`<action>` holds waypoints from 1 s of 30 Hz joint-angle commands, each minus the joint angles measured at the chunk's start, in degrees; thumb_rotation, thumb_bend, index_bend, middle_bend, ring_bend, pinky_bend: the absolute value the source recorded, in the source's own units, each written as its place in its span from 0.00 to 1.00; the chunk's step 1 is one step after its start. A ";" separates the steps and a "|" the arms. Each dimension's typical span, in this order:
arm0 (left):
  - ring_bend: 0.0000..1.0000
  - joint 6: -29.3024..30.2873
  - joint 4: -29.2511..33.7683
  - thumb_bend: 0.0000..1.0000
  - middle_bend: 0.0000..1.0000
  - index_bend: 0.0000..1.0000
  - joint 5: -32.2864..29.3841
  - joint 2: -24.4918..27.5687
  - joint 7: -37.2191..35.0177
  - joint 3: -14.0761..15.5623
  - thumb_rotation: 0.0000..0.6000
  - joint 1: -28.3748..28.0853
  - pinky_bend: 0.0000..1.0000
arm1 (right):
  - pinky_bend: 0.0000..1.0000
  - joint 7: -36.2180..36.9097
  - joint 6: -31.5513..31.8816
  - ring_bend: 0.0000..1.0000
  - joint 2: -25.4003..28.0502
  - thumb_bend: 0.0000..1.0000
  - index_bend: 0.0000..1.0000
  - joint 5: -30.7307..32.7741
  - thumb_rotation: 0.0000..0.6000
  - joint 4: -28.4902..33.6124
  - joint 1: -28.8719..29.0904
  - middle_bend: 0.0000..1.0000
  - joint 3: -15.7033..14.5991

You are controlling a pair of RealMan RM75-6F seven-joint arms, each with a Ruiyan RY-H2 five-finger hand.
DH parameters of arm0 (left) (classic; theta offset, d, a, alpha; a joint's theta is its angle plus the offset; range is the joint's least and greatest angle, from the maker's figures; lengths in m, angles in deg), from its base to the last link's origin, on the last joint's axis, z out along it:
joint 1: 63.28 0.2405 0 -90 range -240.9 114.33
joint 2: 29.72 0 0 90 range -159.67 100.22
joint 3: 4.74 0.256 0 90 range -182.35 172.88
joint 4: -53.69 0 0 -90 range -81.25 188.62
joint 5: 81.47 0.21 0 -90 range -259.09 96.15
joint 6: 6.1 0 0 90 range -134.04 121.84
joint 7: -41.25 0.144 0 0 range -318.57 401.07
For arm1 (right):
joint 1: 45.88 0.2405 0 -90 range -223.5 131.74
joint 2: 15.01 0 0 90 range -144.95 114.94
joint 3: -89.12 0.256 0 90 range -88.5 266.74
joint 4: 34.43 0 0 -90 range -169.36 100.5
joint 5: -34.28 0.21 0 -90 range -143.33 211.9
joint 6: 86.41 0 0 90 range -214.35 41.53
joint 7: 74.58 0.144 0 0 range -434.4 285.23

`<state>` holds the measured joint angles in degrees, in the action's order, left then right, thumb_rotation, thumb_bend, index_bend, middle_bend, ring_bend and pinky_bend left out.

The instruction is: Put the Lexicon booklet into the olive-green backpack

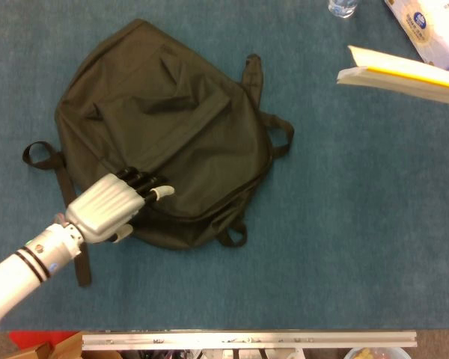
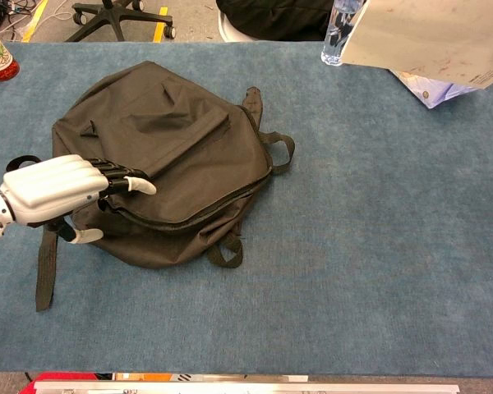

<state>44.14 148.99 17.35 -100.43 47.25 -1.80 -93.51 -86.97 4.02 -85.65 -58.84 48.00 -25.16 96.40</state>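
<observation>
1. Left hand (image 1: 112,206): over the backpack's near-left edge, fingers stretched toward the zipper line (image 2: 189,217), holding nothing. Whether the fingertips touch the fabric, cannot tell.
2. Olive-green backpack (image 1: 172,120): flat on the blue table (image 1: 344,224), front pocket up, straps (image 1: 71,224) trailing toward the near-left. Zipper runs along the near edge, left to right, and looks mostly closed, so my guess is that opening it comes first.
3. Lexicon booklet (image 1: 404,75): in the air at far right, well apart from the backpack. Long axis roughly left-right, free end pointing left toward the bag. The head view shows it edge-on and tilted, with a yellow strip.
4. Right hand: outside both views. The booklet's airborne pose suggests something off-frame holds it, but the grip is not visible.
5. Key relation: the left hand is far nearer the backpack. The booklet must travel leftward and down to the zipper mouth.
</observation>
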 commanded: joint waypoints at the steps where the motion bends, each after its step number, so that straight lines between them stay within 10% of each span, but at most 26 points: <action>1: 0.16 -1.72 -1.26 0.25 0.12 0.12 -3.27 -3.61 3.16 -0.83 1.00 -0.84 0.19 | 0.72 0.73 0.41 0.66 0.27 0.41 0.92 -0.11 1.00 -0.35 -0.53 0.79 -0.02; 30: 0.31 2.82 -6.85 0.35 0.37 0.47 -18.64 -15.72 6.30 -8.03 1.00 -2.51 0.25 | 0.73 4.95 1.22 0.66 0.44 0.41 0.93 -0.21 1.00 -2.26 -2.63 0.80 0.77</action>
<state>46.83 142.26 -1.06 -115.97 53.67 -9.65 -95.88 -82.05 5.24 -85.22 -59.08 45.76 -27.76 97.15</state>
